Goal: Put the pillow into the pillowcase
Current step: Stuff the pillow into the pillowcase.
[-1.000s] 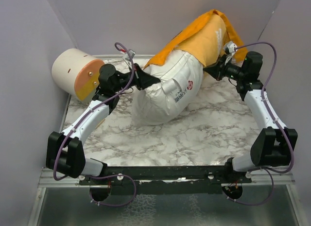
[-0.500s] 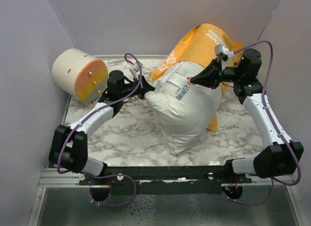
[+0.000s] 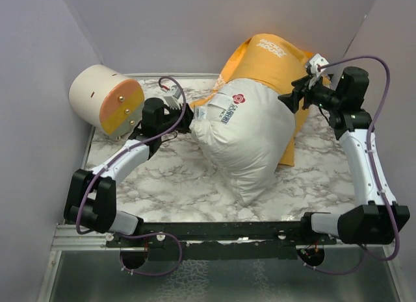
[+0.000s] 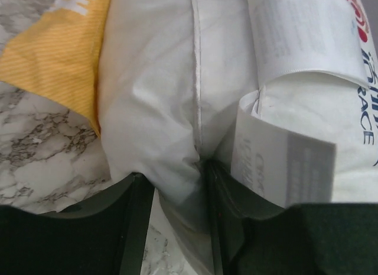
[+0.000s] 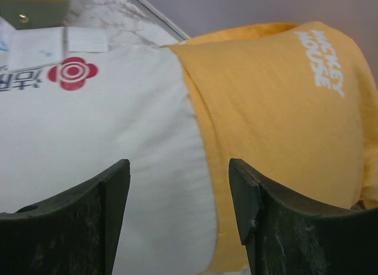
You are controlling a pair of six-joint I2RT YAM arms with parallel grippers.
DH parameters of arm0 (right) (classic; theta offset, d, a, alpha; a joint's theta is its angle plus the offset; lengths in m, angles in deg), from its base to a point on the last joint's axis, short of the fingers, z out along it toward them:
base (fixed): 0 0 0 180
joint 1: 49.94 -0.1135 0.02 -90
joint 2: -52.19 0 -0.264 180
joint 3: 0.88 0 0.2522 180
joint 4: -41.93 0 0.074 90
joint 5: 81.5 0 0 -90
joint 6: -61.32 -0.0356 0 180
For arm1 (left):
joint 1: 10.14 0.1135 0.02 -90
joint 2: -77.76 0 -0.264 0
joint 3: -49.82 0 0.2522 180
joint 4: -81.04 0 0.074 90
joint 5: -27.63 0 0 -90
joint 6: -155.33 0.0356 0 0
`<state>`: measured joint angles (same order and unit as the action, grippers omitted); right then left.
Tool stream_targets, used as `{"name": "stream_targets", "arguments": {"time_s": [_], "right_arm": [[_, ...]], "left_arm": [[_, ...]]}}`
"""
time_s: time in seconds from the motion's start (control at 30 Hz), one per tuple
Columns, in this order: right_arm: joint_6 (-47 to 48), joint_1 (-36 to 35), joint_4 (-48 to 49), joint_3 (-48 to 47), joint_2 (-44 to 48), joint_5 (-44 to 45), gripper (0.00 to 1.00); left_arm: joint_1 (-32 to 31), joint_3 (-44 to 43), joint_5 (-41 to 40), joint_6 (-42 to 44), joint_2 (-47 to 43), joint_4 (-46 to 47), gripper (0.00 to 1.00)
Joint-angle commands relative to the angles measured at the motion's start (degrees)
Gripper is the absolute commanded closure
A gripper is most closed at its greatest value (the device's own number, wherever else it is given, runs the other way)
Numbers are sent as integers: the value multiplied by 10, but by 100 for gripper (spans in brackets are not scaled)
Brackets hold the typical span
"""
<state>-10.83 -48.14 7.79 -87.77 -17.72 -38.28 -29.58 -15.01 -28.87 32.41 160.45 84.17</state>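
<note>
Pillow (image 3: 250, 152) is only partly cased. Its near, rounded end lies bare on the marble table (image 3: 169, 185) toward the arm bases, and most of its white body, printed label uppermost, is uncovered. At mid-depth the left gripper (image 4: 180, 186) sits at the pillow's left corner with a fold of white fabric between its part-spread fingers; whether it pinches that fold I cannot tell. Opposite, the right gripper (image 5: 177, 168) has its jaws wide apart with nothing between them, just off the line where orange meets white. Farther back, the pillowcase (image 3: 273, 58) covers only the far end, propped against the rear wall, lettering up. By my reckoning the mouth is on, but the long pull down over the body and near corners is not yet done.
</note>
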Motion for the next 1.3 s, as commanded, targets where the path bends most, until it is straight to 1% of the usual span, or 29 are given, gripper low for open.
{"name": "stream_targets", "arguments": {"time_s": [0.0, 0.03, 0.1, 0.13, 0.2, 0.23, 0.3, 0.37, 0.4, 0.47, 0.5, 0.57, 0.63, 0.67, 0.73, 0.8, 0.83, 0.87, 0.93, 1.07, 1.2, 1.27], "right_arm": [[50, -5, -6, -62, -94, 107, 32], [54, -20, -13, -75, -114, 119, 32], [70, -53, -11, -88, -142, 173, 32], [72, -64, -5, -90, -151, 196, 32], [76, -79, 1, -97, -173, 241, 33], [78, -81, -1, -106, -183, 262, 33], [87, -82, 2, -111, -198, 295, 36], [100, -83, 14, -104, -204, 327, 43], [106, -84, 20, -100, -206, 341, 48], [115, -86, 28, -93, -211, 360, 59], [120, -88, 32, -90, -214, 366, 66], [126, -92, 33, -88, -219, 371, 76], [127, -95, 27, -90, -224, 361, 81], [128, -97, 24, -91, -225, 350, 83], [127, -98, 14, -93, -224, 316, 87], [122, -98, -3, -97, -220, 261, 92], [120, -98, -12, -98, -216, 226, 97], [114, -98, -22, -99, -213, 187, 99], [98, -98, -49, -107, -210, 95, 100], [40, -104, -97, -143, -220, -103, 100], [21, -139, -149, -181, -227, -209, 100], [8, -149, -158, -179, -221, -249, 100]], "left_arm": [[14, -8, -92, 43, -61, -32, 56], [16, -9, -95, 46, -71, -37, 55], [18, -16, -101, 55, -87, -54, 55], [19, -20, -108, 66, -96, -69, 53], [19, -44, -144, 100, -116, -124, 52], [19, -63, -160, 125, -128, -163, 50], [19, -91, -195, 164, -162, -216, 42], [19, -114, -196, 178, -190, -242, 37], [19, -130, -181, 179, -194, -261, 36], [11, -155, -128, 169, -189, -273, 36], [-5, -162, -107, 161, -185, -269, 37], [-65, -169, -97, 157, -172, -249, 36], [-140, -182, -118, 165, -140, -234, 35], [-170, -196, -124, 172, -118, -235, 35], [-203, -224, -141, 181, -66, -240, 35], [-207, -239, -160, 184, -21, -233, 35], [-208, -245, -176, 187, -1, -231, 36], [-208, -252, -194, 193, 20, -232, 38], [-206, -262, -228, 201, 64, -236, 49], [-193, -298, -197, 187, 132, -217, 79], [-175, -307, -165, 154, 175, -187, 91], [-169, -300, -156, 142, 179, -166, 94]]}}
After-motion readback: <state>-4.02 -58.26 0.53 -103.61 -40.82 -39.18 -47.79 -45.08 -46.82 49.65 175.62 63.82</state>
